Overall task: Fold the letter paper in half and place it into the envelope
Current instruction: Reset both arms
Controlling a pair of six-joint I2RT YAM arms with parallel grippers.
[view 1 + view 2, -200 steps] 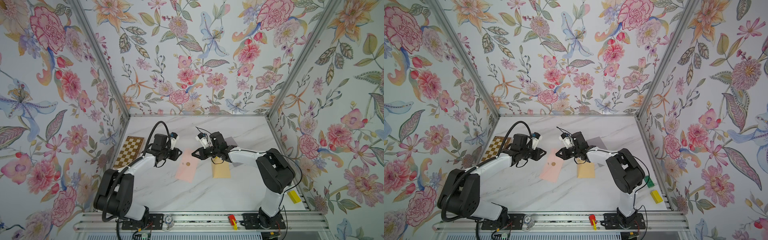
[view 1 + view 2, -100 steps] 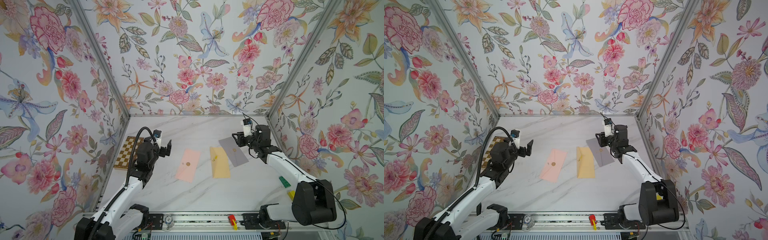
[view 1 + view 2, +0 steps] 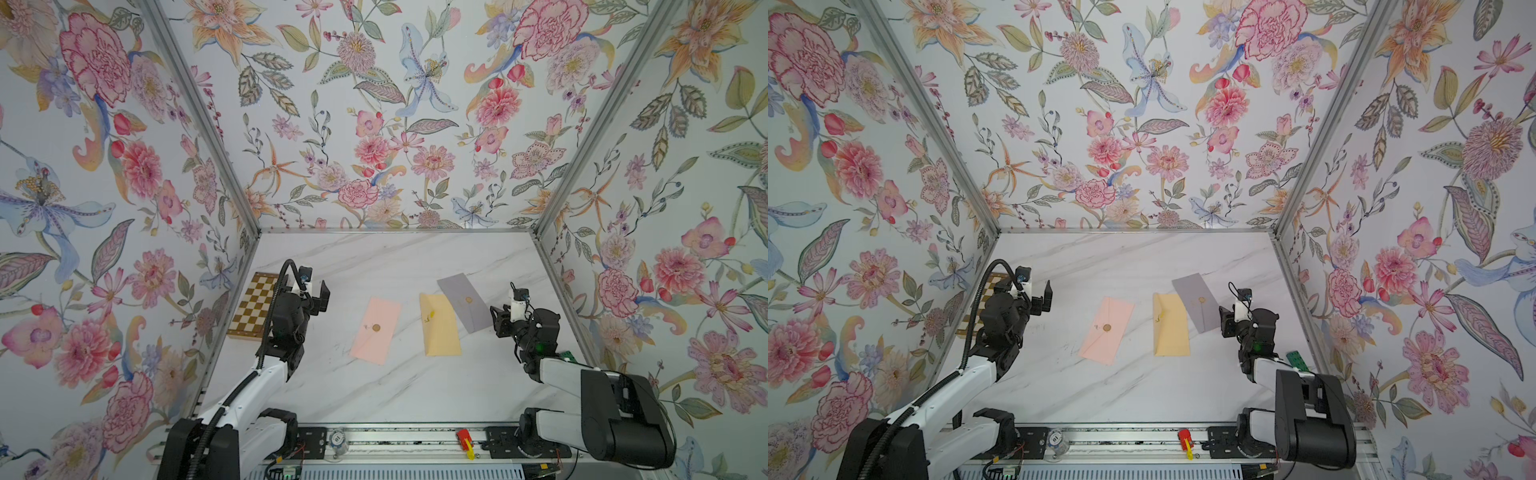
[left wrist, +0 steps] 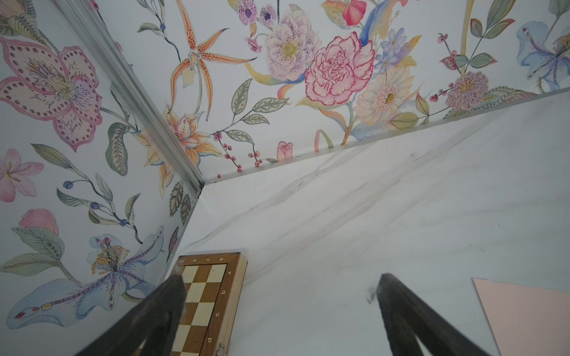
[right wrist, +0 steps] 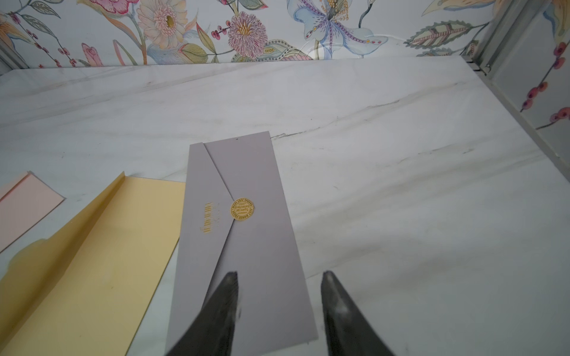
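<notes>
The left tool is held wide apart and empty beside a wooden chessboard. On the marble worktop are laid a matte pink envelope, a yellow envelope with its flap open, and a gold-sealed grey envelope, over which the right tool is parted, empty. Both arms are drawing back.

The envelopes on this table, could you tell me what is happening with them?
Neither arm holds anything. The pink envelope, yellow envelope and grey envelope lie in a row. The right tool is open over the grey one's near end, whose flap is shut under a gold sticker. The left tool is open by the chessboard.
</notes>
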